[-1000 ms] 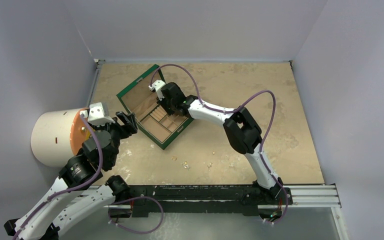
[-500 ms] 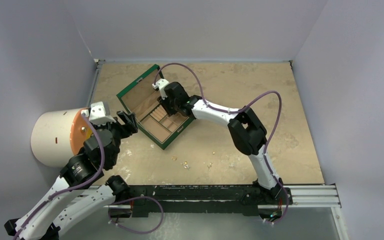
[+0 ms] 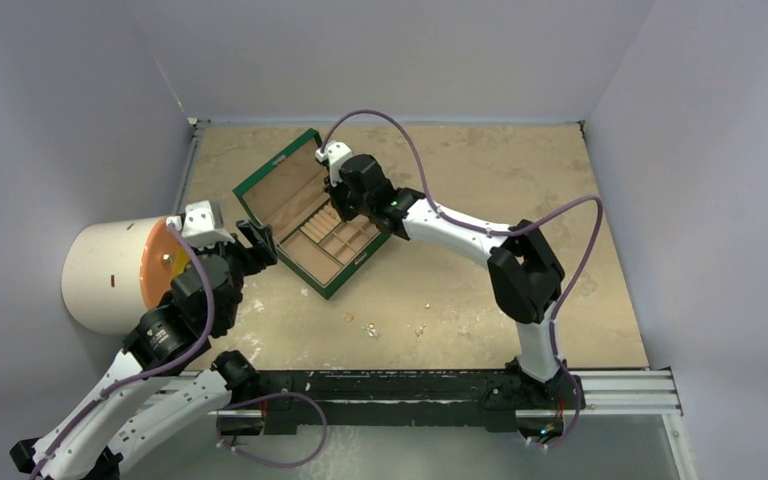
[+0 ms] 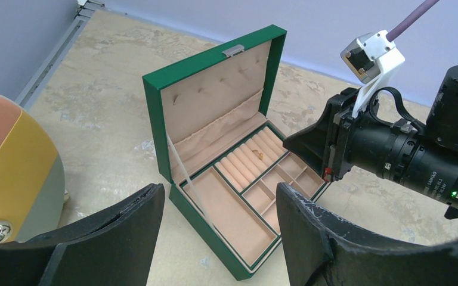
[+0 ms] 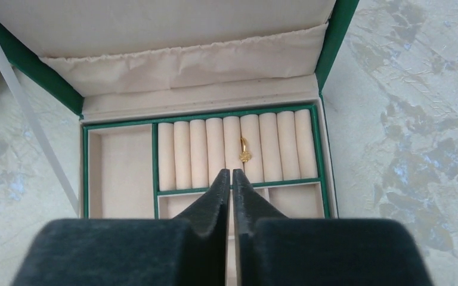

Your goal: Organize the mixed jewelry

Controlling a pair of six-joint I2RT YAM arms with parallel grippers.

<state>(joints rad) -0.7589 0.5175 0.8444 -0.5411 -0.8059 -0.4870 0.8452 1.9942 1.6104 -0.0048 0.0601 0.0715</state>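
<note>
The green box (image 3: 272, 172) lies open with its tan lining and divided tray showing. One gold piece of the jewelry (image 5: 245, 150) sits between the ring rolls, also visible from the left wrist as a gold speck (image 4: 260, 155). More tiny gold pieces (image 3: 371, 328) lie loose on the table in front of the box. My right gripper (image 5: 231, 173) hovers over the tray's far end, shut with nothing between its fingers. My left gripper (image 4: 219, 190) is open and empty, to the left of the box, looking at it.
A white cylinder with an orange and yellow face (image 3: 110, 275) stands at the left edge beside the left arm. The right arm (image 3: 460, 232) stretches across the table's middle. Walls close off the table on three sides.
The right gripper has risen over the box's tray, its elbow swinging right. The left arm has stayed put.
</note>
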